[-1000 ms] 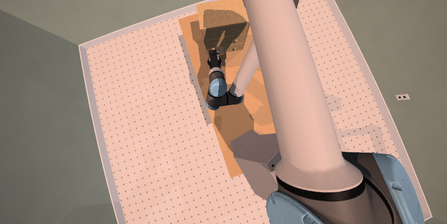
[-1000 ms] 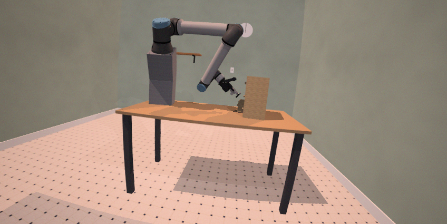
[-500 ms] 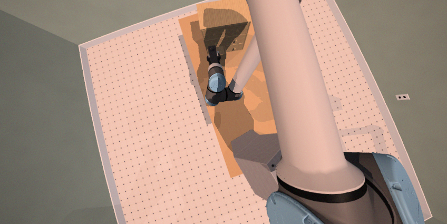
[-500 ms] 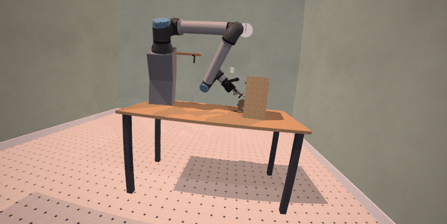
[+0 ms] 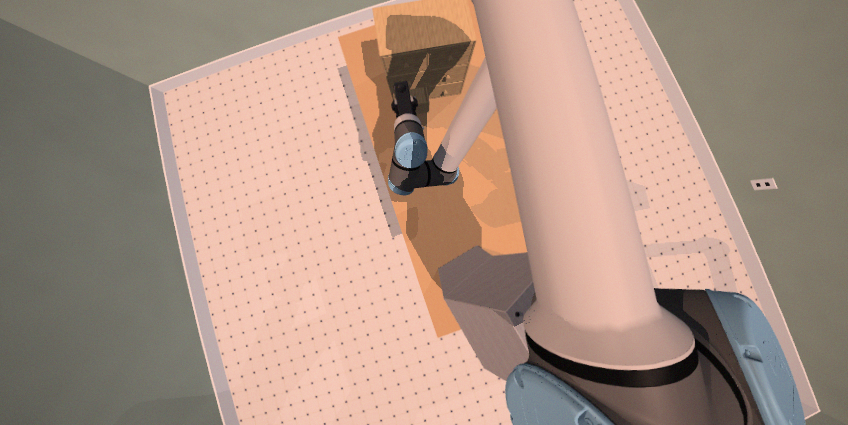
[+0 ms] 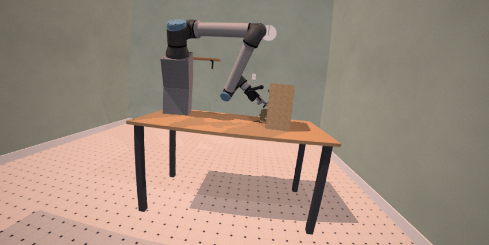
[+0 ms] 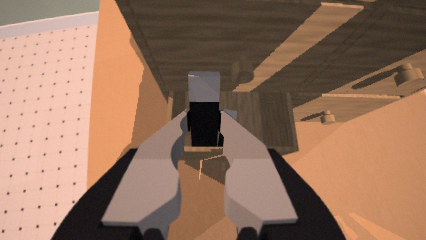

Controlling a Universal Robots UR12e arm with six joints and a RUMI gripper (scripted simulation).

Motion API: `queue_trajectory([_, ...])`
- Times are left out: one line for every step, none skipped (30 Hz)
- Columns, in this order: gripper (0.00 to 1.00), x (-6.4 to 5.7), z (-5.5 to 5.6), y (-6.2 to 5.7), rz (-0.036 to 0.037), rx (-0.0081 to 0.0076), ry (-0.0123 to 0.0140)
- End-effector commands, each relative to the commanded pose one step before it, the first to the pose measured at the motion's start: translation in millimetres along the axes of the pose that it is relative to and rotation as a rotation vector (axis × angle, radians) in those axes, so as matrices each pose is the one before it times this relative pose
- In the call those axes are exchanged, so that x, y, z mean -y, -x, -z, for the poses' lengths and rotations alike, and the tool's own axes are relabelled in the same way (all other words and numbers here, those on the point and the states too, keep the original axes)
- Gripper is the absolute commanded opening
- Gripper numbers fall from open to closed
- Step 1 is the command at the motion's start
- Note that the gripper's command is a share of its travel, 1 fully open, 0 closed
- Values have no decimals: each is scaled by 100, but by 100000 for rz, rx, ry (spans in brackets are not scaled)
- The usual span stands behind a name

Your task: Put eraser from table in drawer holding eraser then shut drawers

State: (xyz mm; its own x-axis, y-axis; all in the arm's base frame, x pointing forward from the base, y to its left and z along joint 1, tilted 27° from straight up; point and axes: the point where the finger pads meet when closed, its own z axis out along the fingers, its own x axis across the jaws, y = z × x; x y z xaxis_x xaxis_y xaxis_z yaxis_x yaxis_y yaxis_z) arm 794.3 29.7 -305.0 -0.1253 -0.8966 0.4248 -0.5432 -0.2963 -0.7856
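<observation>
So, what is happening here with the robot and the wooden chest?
The single arm's gripper is shut on a small dark block with a grey top, the eraser. It holds the eraser right over the open bottom drawer of the wooden chest, which stands upright on the table. The other drawers seen have knobs and look shut. The eraser is not released yet, and the open drawer is still to be shut.

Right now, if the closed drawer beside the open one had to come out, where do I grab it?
Its round knob, the only part proud of the flat front. Come in from the chest's front, one finger either side. The gripper holds the eraser now.
</observation>
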Motion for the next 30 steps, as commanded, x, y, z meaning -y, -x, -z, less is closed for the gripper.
queue_trajectory([11,705,-538,7,-101,-109,-344])
queue_trajectory([11,37,-46,-1,-1,-1,1])
queue_trajectory([11,34,-41,0,0,0,0])
queue_trajectory([11,0,0,0,0,0,0])
queue_trajectory([11,0,0,0,0,0,0])
queue_trajectory([11,-44,-30,27,24,32,77])
queue_trajectory([11,-5,-17,8,14,19,48])
queue_trajectory([11,-1,-16,6,11,15,37])
queue_trajectory([11,5,-15,4,8,10,25])
queue_trajectory([11,11,-14,1,4,6,14])
queue_trajectory([11,15,-13,-1,2,2,4])
queue_trajectory([11,16,-12,-2,0,0,-2])
queue_trajectory([11,14,-10,-2,-1,-1,-4])
queue_trajectory([11,11,-8,-1,0,0,-2])
queue_trajectory([11,6,-4,-1,0,0,1])
queue_trajectory([11,6,0,-2,-2,-2,-6])
queue_trajectory([11,2,3,-2,-1,-2,-4])
queue_trajectory([11,-2,5,-1,0,0,1])
queue_trajectory([11,-6,5,0,1,1,5])
queue_trajectory([11,-8,5,1,2,2,7])
queue_trajectory([11,0,0,0,0,0,0])
queue_trajectory([11,0,0,0,0,0,0])
queue_trajectory([11,-23,8,6,6,7,21])
queue_trajectory([11,-5,1,2,1,2,4])
queue_trajectory([11,-3,0,1,1,1,3])
queue_trajectory([11,-1,0,0,0,0,1])
queue_trajectory([11,0,0,0,0,0,0])
queue_trajectory([11,0,0,0,0,0,0])
queue_trajectory([11,0,0,0,0,0,0])
queue_trajectory([11,0,0,0,0,0,0])
